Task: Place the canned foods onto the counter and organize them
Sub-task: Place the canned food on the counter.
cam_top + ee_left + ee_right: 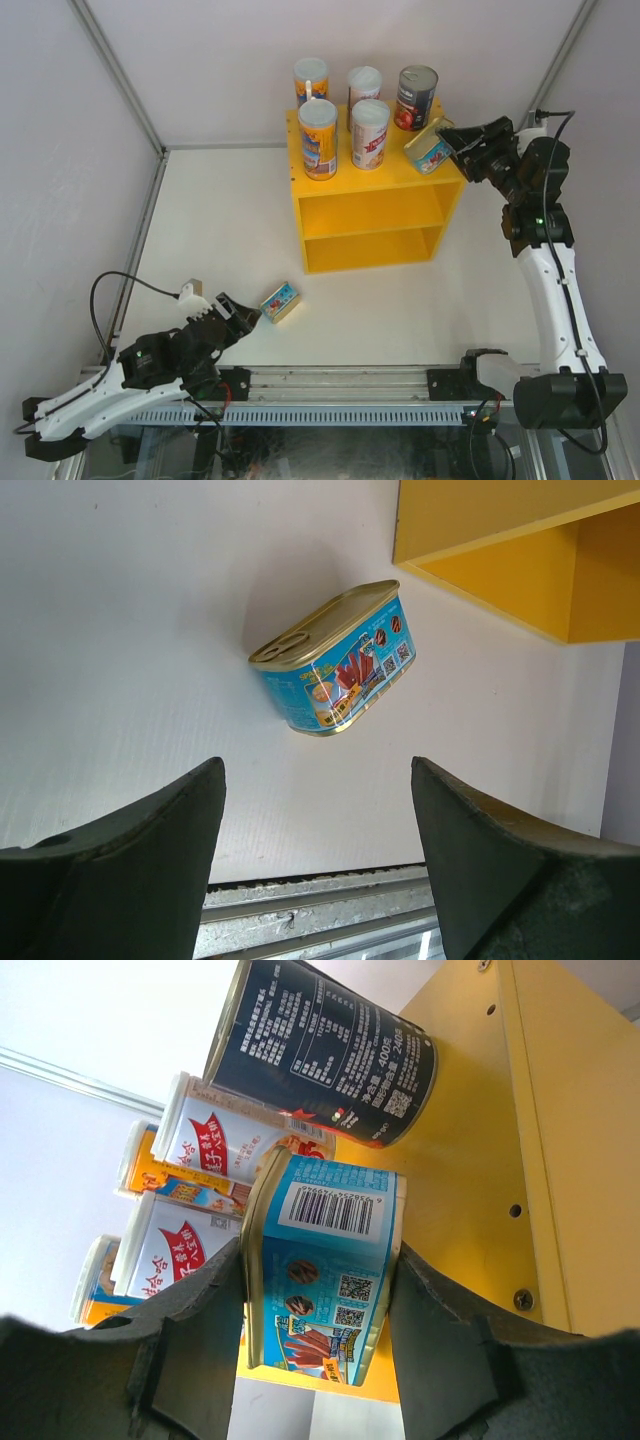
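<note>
From the overhead camera, the yellow box [372,205] stands open-fronted at the back middle of the table [200,230]. On its top stand two orange-blue tubes [318,138], one behind the other at the left. Two white-pink tubes [370,133] stand beside them, and the dark red can [416,97] is at the back right. At the top's front right corner the right gripper [452,150] clasps a tilted blue tin [430,150]; whether the tin touches the top cannot be told here. A second tin [281,301] lies on the table in front of the box, to the left, with the left gripper [243,310] just beside it. In the left wrist camera the second tin lies on the white table, its gold lid turned to the upper left. It is apart from both fingers [150,860], which stand spread with nothing between them. A corner of the yellow box shows at the upper right. In the right wrist camera the fingers [190,1330] press both sides of the blue tin, barcode toward the lens. The dark red can is just beyond it and the tubes are at the left.
</note>
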Controlling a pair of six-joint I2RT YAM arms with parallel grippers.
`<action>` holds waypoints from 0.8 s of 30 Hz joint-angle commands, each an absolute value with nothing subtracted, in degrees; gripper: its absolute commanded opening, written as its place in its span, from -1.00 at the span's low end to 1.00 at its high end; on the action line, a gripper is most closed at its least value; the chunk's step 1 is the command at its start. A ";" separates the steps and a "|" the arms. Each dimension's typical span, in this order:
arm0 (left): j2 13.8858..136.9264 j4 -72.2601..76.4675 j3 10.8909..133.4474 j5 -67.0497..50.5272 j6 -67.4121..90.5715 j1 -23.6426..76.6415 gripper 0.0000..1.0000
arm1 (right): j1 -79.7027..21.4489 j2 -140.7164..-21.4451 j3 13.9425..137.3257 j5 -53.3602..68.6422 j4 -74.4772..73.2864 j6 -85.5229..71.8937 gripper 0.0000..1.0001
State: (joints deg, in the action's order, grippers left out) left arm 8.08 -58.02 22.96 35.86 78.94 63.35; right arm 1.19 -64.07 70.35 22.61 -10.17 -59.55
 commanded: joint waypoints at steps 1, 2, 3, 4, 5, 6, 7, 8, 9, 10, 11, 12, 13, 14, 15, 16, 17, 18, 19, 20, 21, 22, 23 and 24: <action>8.85 -56.96 25.60 37.49 79.36 63.16 0.57 | 2.34 -66.15 73.01 24.28 -12.99 -56.54 -0.66; 9.06 -56.80 25.66 37.45 79.36 63.12 0.57 | 2.52 -66.70 73.34 24.63 -13.38 -56.25 -0.64; 9.32 -56.59 25.62 37.38 79.37 63.14 0.57 | 2.80 -67.24 73.55 25.08 -13.63 -55.93 -0.62; 9.62 -56.47 25.60 37.36 79.37 63.18 0.57 | 3.01 -67.57 73.57 25.46 -13.81 -55.79 -0.60; 9.85 -56.31 25.71 37.35 79.37 63.18 0.57 | 3.29 -67.78 73.57 25.66 -13.89 -55.69 -0.58; 10.23 -56.24 25.78 37.35 79.29 63.15 0.57 | 3.47 -67.99 73.56 25.82 -14.01 -55.52 -0.57; 10.39 -56.08 25.83 37.35 79.21 63.18 0.57 | 3.76 -68.22 73.56 26.02 -14.09 -55.42 -0.54; 10.57 -55.95 25.86 37.35 79.19 63.17 0.57 | 3.95 -68.39 73.56 26.25 -14.09 -55.38 -0.51; 10.80 -55.85 25.92 37.35 79.19 63.18 0.57 | 4.15 -68.58 73.56 26.54 -13.99 -55.37 -0.49; 10.89 -55.82 25.88 37.35 79.19 63.14 0.57 | 4.21 -68.87 73.56 26.80 -13.83 -55.37 -0.47; 10.96 -55.81 25.91 37.38 79.19 63.16 0.57 | 4.37 -69.08 73.56 27.05 -13.58 -55.37 -0.45; 11.07 -55.78 25.93 37.43 79.19 63.19 0.57 | 4.48 -69.27 73.56 27.27 -13.48 -55.37 -0.41; 11.03 -55.78 25.93 37.44 79.19 63.18 0.57 | 4.67 -69.52 73.61 27.56 -13.47 -55.47 -0.38; 11.07 -55.79 25.91 37.51 79.19 63.12 0.57 | 4.74 -69.72 73.57 27.81 -13.44 -55.38 -0.35; 11.10 -55.82 25.95 37.53 79.21 63.16 0.57 | 4.81 -69.90 73.60 28.10 -13.35 -55.39 -0.31; 11.08 -55.92 26.00 37.55 79.26 63.18 0.57 | 4.78 -70.12 73.59 28.24 -13.24 -55.30 -0.28; 11.07 -55.96 25.94 37.61 79.32 63.16 0.57 | 4.83 -70.30 73.57 28.48 -13.23 -55.16 -0.25; 11.07 -55.96 25.93 37.57 79.44 63.17 0.57 | 4.87 -70.51 73.56 28.62 -13.19 -55.07 -0.23; 11.07 -55.98 25.84 37.57 79.52 63.14 0.57 | 4.98 -70.63 73.56 28.79 -13.29 -54.91 -0.19; 11.07 -56.04 25.78 37.53 79.60 63.12 0.57 | 5.05 -70.80 73.56 28.94 -13.34 -54.74 -0.16; 11.09 -55.99 25.76 37.53 79.67 63.11 0.57 | 5.17 -70.98 73.61 29.11 -13.42 -54.58 -0.11; 11.15 -55.93 25.68 37.53 79.78 63.17 0.57 | 5.26 -71.08 73.58 29.32 -13.51 -54.46 -0.06; 11.16 -55.90 25.58 37.53 79.87 63.17 0.57 | 5.46 -71.22 73.61 29.57 -13.65 -54.37 -0.02; 11.16 -55.96 25.51 37.53 79.97 63.16 0.57 | 5.63 -71.35 73.58 29.73 -13.75 -54.21 0.04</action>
